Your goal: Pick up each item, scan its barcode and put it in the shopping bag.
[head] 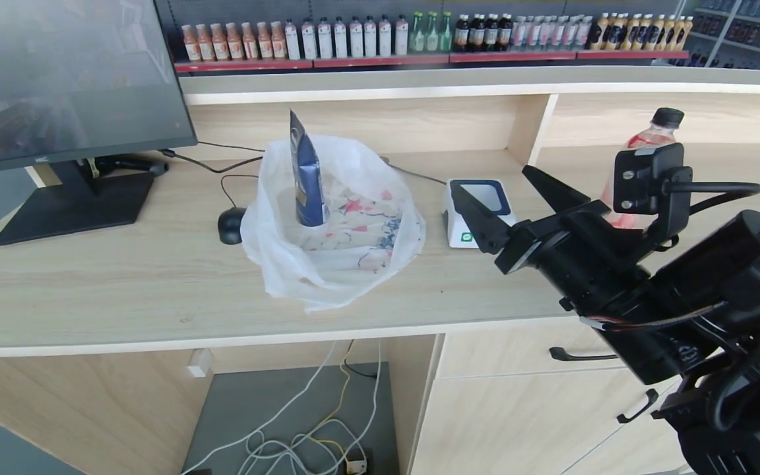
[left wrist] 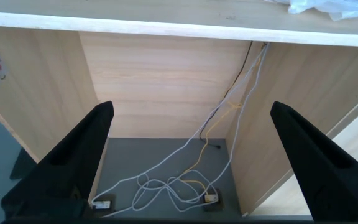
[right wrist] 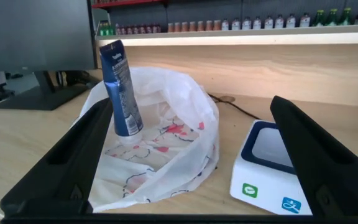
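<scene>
A pale wooden checkout counter (head: 123, 290) runs across the room. Near its middle sits a white plastic shopping bag (head: 340, 231), its mouth open and its sides printed with red and blue marks. A blue tube (head: 307, 178) stands nearly upright inside the bag, flat crimped end up.

Just beside the bag, toward the robot's right, a small white scanner (head: 479, 211) lies with its blue-rimmed window facing up.

The right gripper (head: 489, 177) hangs above the counter, pointing toward the bag and the scanner. Its two black fingers are spread wide, with nothing between them.

Behind that arm is a clear bottle (head: 657, 132) with a black cap and pink drink. Its base is hidden by the arm, so it only appears to stand on the counter, well apart from the bag.

The left gripper (left wrist: 191, 106) sits low, at about the height of the counter top, facing the open bay underneath. Its jaws are also wide apart and hold nothing. White and yellow cables (left wrist: 185, 180) trail down the bay's back wall and coil on the grey floor.

At the counter's left end a dark monitor (head: 57, 72) stands on a black base. A black mouse (head: 230, 224) rests just beside the bag on that side. Along the far wall runs a red-edged shelf (head: 380, 63) lined with bottles.
</scene>
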You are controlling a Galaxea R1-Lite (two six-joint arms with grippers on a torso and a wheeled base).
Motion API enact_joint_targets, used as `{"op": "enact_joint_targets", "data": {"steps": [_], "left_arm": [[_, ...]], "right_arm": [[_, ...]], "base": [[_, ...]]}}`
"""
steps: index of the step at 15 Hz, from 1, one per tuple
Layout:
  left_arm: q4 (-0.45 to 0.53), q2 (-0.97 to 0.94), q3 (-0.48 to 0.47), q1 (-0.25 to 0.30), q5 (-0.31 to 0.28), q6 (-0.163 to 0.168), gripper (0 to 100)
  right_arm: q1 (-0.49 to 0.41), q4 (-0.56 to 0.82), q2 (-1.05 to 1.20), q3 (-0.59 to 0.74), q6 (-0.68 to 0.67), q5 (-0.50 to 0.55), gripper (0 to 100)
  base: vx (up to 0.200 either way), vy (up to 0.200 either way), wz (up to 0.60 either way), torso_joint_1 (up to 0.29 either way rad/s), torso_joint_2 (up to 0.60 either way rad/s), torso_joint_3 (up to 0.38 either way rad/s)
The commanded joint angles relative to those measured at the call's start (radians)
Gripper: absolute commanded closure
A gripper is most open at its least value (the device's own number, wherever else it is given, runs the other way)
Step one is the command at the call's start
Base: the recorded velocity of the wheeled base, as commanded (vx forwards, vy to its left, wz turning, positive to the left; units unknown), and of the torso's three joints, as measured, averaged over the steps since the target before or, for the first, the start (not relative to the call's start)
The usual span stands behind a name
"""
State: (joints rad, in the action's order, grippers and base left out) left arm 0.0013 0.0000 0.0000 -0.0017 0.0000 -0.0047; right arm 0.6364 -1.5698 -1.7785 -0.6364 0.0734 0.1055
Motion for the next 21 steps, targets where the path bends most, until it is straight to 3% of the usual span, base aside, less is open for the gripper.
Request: {"op": "enact_joint_targets", "data": {"steps": [1, 18, 21], "left_arm": [[0.000, 0.000, 0.000, 0.000, 0.000, -0.001, 0], [0.000, 0.000, 0.000, 0.000, 0.000, -0.001, 0], [0.000, 0.000, 0.000, 0.002, 0.000, -0.001, 0]], "right_arm": [[0.000, -0.001, -0.010, 0.000, 0.000, 0.000, 0], [0.000, -0.001, -0.013, 0.037, 0.000, 0.000, 0], [0.000, -0.001, -0.009, 0.047, 0.000, 0.000, 0]], "base": [[0.000, -0.200, 0.00, -0.002, 0.01, 0.002], [0.000, -0.200, 0.00, 0.002, 0.00, 0.003], [0.000, 0.000, 0.00, 0.000, 0.00, 0.000]]}}
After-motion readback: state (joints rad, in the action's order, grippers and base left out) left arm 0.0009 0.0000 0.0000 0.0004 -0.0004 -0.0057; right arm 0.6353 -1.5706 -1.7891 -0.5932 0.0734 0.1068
